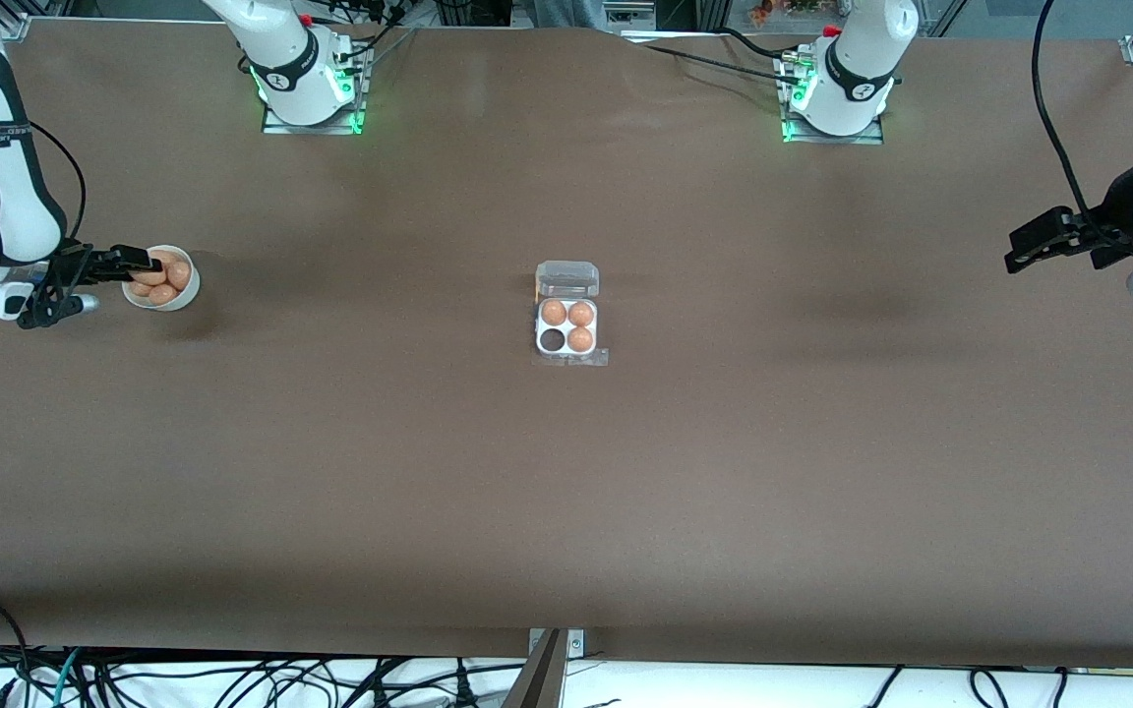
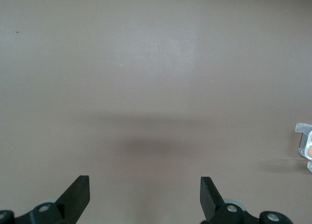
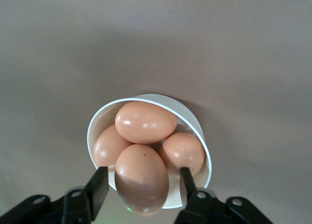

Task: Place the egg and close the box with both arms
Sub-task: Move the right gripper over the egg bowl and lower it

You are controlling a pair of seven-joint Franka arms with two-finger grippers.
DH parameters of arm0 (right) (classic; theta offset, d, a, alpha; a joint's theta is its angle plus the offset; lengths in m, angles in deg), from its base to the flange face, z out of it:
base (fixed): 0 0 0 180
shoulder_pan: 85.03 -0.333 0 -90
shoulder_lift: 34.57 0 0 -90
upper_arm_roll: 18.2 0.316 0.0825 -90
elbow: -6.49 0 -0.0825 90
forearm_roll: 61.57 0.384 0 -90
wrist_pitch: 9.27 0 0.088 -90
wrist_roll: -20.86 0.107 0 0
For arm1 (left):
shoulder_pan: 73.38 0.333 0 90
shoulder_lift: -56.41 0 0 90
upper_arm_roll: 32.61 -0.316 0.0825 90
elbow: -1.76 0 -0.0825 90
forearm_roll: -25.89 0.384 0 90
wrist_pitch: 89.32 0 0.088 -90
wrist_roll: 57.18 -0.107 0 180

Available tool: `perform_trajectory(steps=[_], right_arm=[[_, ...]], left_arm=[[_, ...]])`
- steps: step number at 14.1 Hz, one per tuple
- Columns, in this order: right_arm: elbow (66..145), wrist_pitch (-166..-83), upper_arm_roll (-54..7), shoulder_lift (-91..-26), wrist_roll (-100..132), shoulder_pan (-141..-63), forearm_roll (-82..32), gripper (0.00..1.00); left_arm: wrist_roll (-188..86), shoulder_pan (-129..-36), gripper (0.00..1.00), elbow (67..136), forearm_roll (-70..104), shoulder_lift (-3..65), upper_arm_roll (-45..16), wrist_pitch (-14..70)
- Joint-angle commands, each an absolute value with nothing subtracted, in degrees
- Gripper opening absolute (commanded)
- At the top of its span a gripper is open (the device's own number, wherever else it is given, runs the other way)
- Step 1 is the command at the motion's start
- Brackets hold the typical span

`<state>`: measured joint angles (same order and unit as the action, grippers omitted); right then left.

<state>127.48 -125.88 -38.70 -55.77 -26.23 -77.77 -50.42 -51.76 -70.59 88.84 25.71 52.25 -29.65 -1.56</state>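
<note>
A white bowl (image 1: 189, 288) with several orange-brown eggs stands at the right arm's end of the table. My right gripper (image 1: 147, 263) is down at the bowl. In the right wrist view the right gripper (image 3: 144, 177) straddles the topmost egg (image 3: 141, 175), one finger on each side, with a narrow gap still showing on both sides. The clear box (image 1: 566, 329) sits mid-table with its lid (image 1: 566, 279) open, three eggs in it and one cell (image 1: 553, 340) empty. My left gripper (image 1: 1021, 251) waits open over bare table at the left arm's end, nothing between its fingers (image 2: 80, 192).
The brown table (image 1: 566, 492) carries only the bowl and the box. The box (image 2: 304, 143) just shows at the edge of the left wrist view. Both arm bases (image 1: 306, 84) stand along the table edge farthest from the front camera.
</note>
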Motion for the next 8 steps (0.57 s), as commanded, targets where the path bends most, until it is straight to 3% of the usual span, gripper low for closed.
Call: perform_trajectory(steps=[1,8], right_arm=[[127.3,-124.1,-38.5,-55.8,-27.5,-77.3,-49.2,0.58],[127.2,-124.0,-38.5,-55.8,-27.5,-77.3,-49.2,0.44]], left_arm=[[-52.9,-70.7,1.0,87.5,26.8,51.8,-29.5,-2.7],[-52.9,-70.7,1.0,87.5,26.8,51.8,-29.5,-2.7]])
